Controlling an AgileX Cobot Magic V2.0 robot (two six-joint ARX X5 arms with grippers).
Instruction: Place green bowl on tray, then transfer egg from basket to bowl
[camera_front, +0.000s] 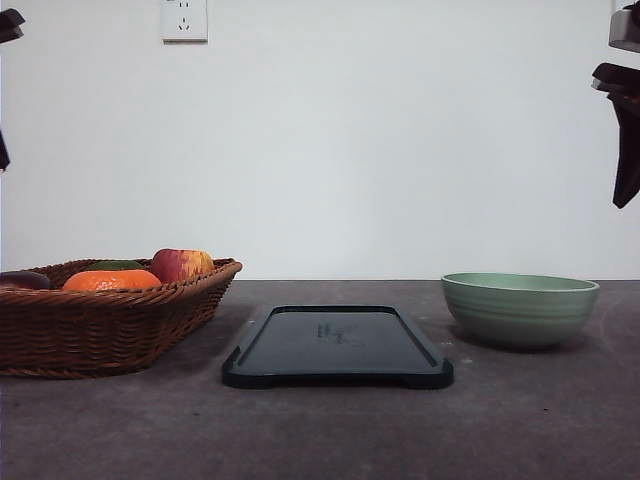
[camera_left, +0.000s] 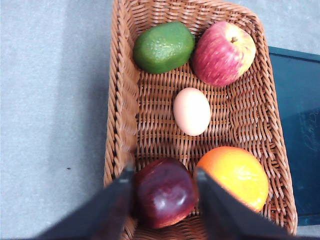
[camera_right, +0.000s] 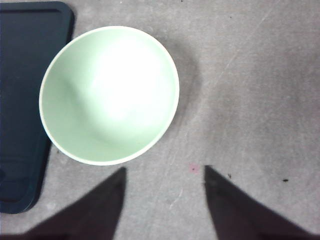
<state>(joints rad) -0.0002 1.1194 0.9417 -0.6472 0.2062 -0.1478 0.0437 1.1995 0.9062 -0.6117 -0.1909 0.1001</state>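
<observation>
Inspection finding: the green bowl (camera_front: 520, 309) stands upright on the tabletop (camera_front: 520, 420), on my right side, just beside the right end of the tray (camera_front: 338, 346) but not on it. The tray is bare and lies between the bowl and the basket (camera_front: 105, 325), which sits at my left.

My right tool (camera_right: 165, 200) hangs above the tabletop with its fingers spread and nothing between them. In the right wrist view the bowl lies just ahead of the fingertips and offset toward the tray, so the rim is not yet between the jaws. I judge the right arm the nearer one for the bowl; the carry from there to the tray is short and sideways toward my left.

My left tool (camera_left: 165, 200) is also spread and empty, poised over the basket above a dark red fruit (camera_left: 165, 192). The egg (camera_left: 192, 111) rests in the basket's middle, beyond that fruit, its long axis roughly in line with the fingers, among a green fruit (camera_left: 163, 46), an apple (camera_left: 223, 53) and an orange (camera_left: 233, 176).
</observation>
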